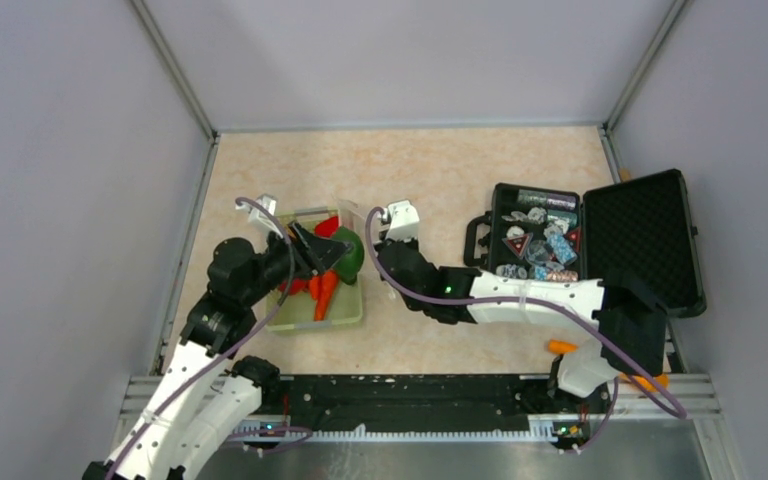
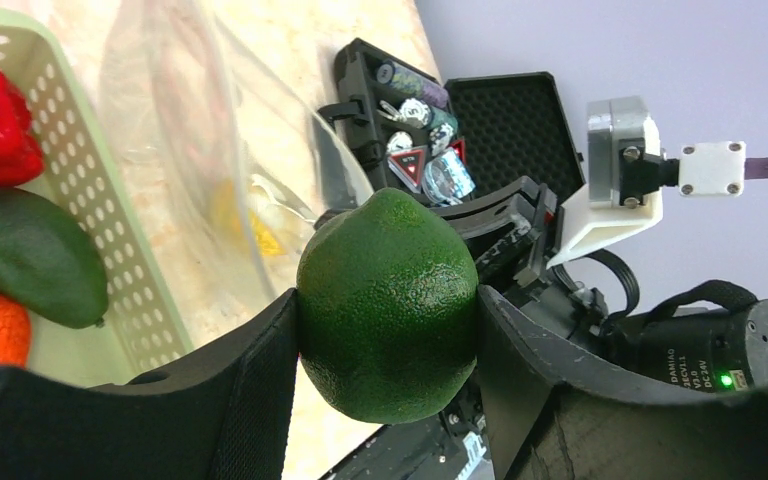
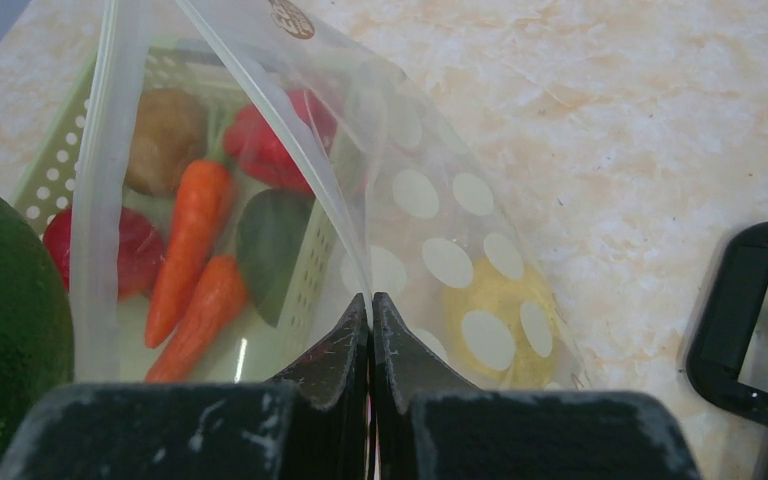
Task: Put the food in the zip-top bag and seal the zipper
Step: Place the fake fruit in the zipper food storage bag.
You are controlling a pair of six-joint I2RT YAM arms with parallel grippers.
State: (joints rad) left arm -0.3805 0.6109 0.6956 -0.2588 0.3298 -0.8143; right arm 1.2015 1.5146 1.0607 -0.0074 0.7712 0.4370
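Note:
My left gripper point(image 1: 332, 252) point(image 2: 388, 302) is shut on a round dark green lime point(image 2: 388, 330) point(image 1: 352, 256), held in the air above the basket's right edge, next to the bag's mouth. My right gripper point(image 1: 380, 234) point(image 3: 371, 300) is shut on the edge of the clear zip-top bag point(image 3: 460, 250) with white dots and holds its mouth up. The whitish zipper point(image 3: 260, 110) runs up from my jaws. A yellow piece point(image 3: 505, 300) lies inside the bag. Carrots point(image 3: 195, 230), a red pepper point(image 3: 270, 140), a brown piece point(image 3: 165, 135) and a dark green piece point(image 3: 270, 240) lie in the basket.
The pale green basket point(image 1: 345, 315) point(image 2: 80, 190) stands left of centre with an avocado-like piece point(image 2: 30, 255) in it. An open black case point(image 1: 650, 235) with shiny packets point(image 1: 540, 240) stands at the right; its handle point(image 3: 735, 320) is close to my right gripper.

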